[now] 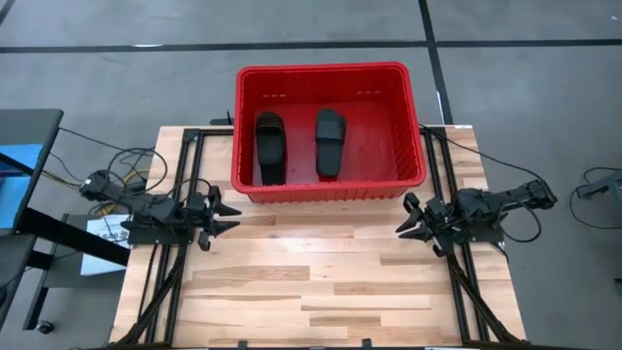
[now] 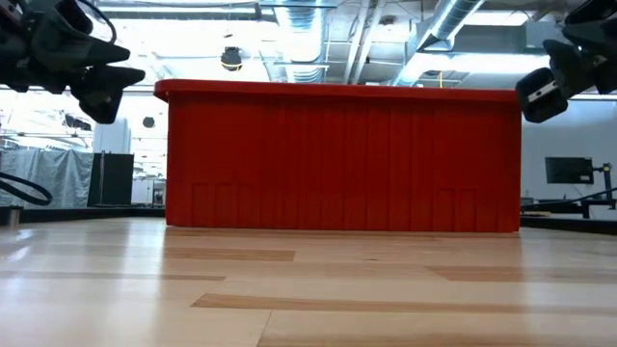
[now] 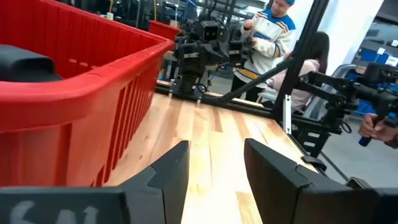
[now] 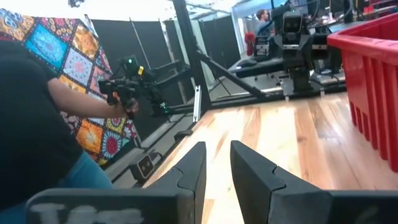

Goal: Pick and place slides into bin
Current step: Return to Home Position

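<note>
The red bin [image 1: 330, 185] stands at the table's far middle, its rim [image 3: 93, 81] also in the left wrist view. Two black slides lie flat on its floor, one to the left [image 1: 270, 146] and one beside it to the right [image 1: 330, 141]. No other slides show. My left gripper [image 1: 231, 216] hovers above the table at its left edge, open and empty, pointing right. My right gripper [image 1: 405, 218] hovers at the table's right edge, nearly closed and empty, pointing left.
The bare wooden tabletop [image 1: 321, 282] stretches between the grippers and toward the near edge. Dark frame rails [image 1: 170, 282] run along both table sides. People stand beyond the table [image 3: 267, 31], and one stands close at its side [image 4: 37, 124].
</note>
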Action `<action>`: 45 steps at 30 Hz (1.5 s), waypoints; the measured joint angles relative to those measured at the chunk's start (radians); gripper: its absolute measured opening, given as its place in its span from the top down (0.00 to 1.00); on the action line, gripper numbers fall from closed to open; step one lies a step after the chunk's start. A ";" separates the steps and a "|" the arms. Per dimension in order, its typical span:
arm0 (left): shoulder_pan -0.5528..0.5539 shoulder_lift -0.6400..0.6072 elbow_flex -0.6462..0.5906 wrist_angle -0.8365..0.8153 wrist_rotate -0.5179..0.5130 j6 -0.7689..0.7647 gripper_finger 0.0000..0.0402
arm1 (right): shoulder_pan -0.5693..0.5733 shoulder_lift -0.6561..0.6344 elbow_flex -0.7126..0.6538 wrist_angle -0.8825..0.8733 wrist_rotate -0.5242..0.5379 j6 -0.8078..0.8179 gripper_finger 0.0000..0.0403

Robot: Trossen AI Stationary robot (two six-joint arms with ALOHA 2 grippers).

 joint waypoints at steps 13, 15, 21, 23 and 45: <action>-0.019 0.000 0.001 -0.005 -0.003 0.030 0.64 | 0.000 0.040 0.000 -0.009 0.003 -0.025 0.84; -0.019 0.000 0.001 -0.005 -0.003 0.033 0.64 | 0.000 0.045 0.000 -0.009 0.002 -0.025 0.84; -0.019 0.000 0.001 -0.006 -0.001 0.033 0.64 | 0.000 0.045 0.000 -0.010 0.002 -0.025 0.84; -0.019 0.000 0.001 -0.007 -0.001 0.032 0.64 | 0.000 0.045 0.000 -0.010 0.002 -0.025 0.84; -0.019 0.000 0.000 -0.008 -0.001 0.030 0.64 | 0.000 0.045 0.000 -0.010 0.002 -0.024 0.84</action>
